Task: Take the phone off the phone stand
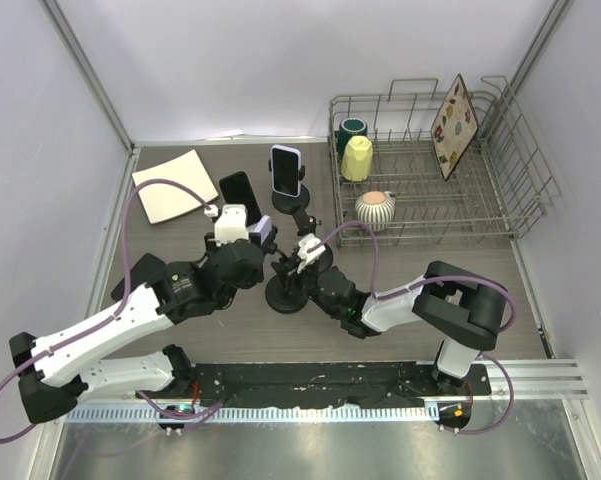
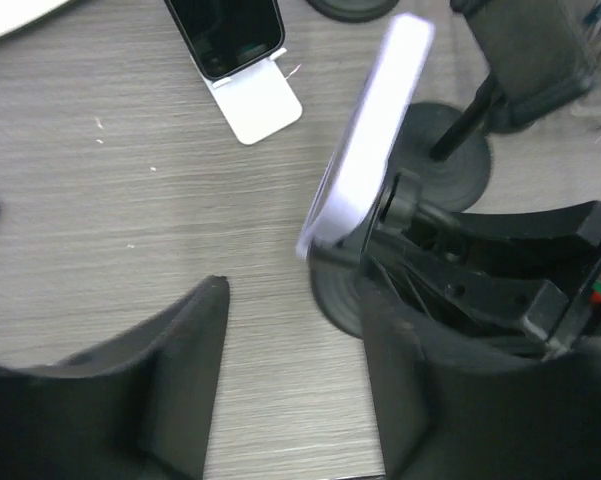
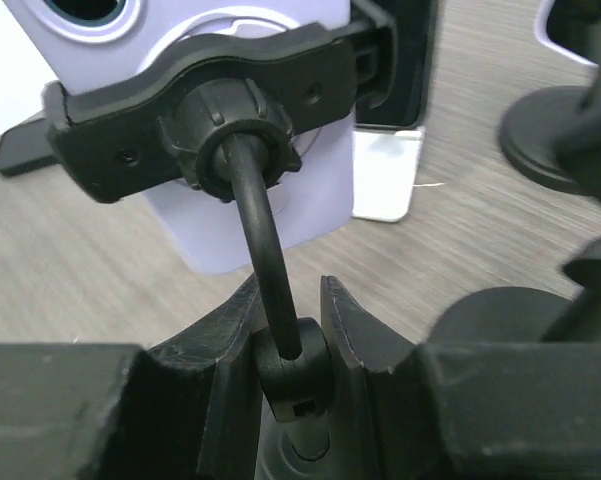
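Finds the left gripper (image 2: 295, 300) spread wide near the white phone (image 2: 370, 130) clamped in the phone stand (image 3: 220, 110), and the right gripper (image 3: 290, 310) pinched shut on the neck (image 3: 265, 240), with bracing seemingly done, grasp and pull-out left.

A robotics lab: white panels (image 1: 280, 60) and aluminium rails (image 1: 88, 70) wall the table (image 1: 260, 340).

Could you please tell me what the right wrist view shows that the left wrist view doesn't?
Only right wrist: the back of the lilac phone. Only left wrist: the left end effector open, near the phone's edge. Both: the right end effector shut on the stand's stem, the phone in its clamp, and a dark phone on a white stand.
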You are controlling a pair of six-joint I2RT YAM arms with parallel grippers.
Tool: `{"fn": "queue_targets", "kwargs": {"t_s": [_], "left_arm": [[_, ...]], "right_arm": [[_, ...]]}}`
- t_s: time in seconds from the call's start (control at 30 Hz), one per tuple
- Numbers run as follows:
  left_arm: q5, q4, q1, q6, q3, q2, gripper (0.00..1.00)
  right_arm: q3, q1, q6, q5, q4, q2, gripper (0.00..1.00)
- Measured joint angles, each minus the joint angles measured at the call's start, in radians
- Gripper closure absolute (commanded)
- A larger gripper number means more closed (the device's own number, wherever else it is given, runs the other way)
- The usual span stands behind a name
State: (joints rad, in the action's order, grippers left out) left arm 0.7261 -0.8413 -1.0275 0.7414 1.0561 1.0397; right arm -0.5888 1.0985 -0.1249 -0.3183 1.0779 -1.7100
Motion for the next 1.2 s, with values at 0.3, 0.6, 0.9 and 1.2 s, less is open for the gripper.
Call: {"fn": "queue_targets", "kwargs": {"t_s": [0.3, 0.6, 0.9, 1.2], "left_arm": [[0.034, 0.291, 0.000, -0.090, -0.146, -0.115, 0.04], [0.060, 0.647, 0.014, -0.267, -0.296, -0.125, 0.13], [-0.027, 0.829, 0.164, -0.344, -0.335, -0.077, 0.25], [-0.089, 0.939, 0.170, -0.394, -0.371, -0.005, 0.38]], "right_arm": [[0.000, -0.016, -0.051, -0.122, 0.013, 0.000, 0.99], [0.000, -0.006, -0.033, -0.113, 0.029, -0.013, 0.99], [0.000, 0.016, -0.005, -0.063, 0.062, -0.032, 0.99], [0.000, 0.022, 0.019, -0.039, 0.072, -0.039, 0.99]]}}
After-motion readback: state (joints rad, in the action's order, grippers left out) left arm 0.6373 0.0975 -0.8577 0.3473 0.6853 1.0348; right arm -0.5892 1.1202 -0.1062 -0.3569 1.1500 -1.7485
